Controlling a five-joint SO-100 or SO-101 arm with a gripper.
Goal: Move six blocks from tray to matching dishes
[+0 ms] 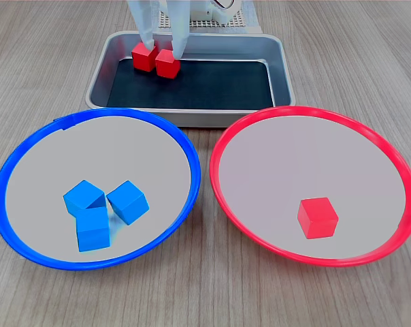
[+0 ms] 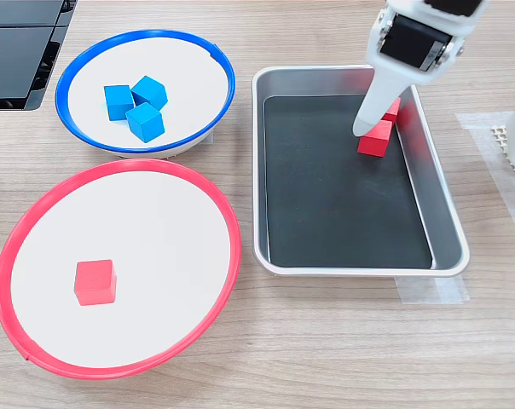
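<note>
Inside the tray (image 1: 280, 65), my gripper (image 1: 161, 49) spread, fingers straddling one of the two red blocks (image 1: 156, 59), a third red block (image 1: 318, 217) in the red-rimmed dish (image 1: 222, 194), three blue blocks (image 1: 100, 207) crowding the blue-rimmed dish (image 1: 28, 252).

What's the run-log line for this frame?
gripper: open, over tray blocks | tray: two red | red dish: one red | blue dish: three blue

blocks (image 1: 103, 211): blue, red | tray (image 1: 192, 117): silver, black floor
</note>
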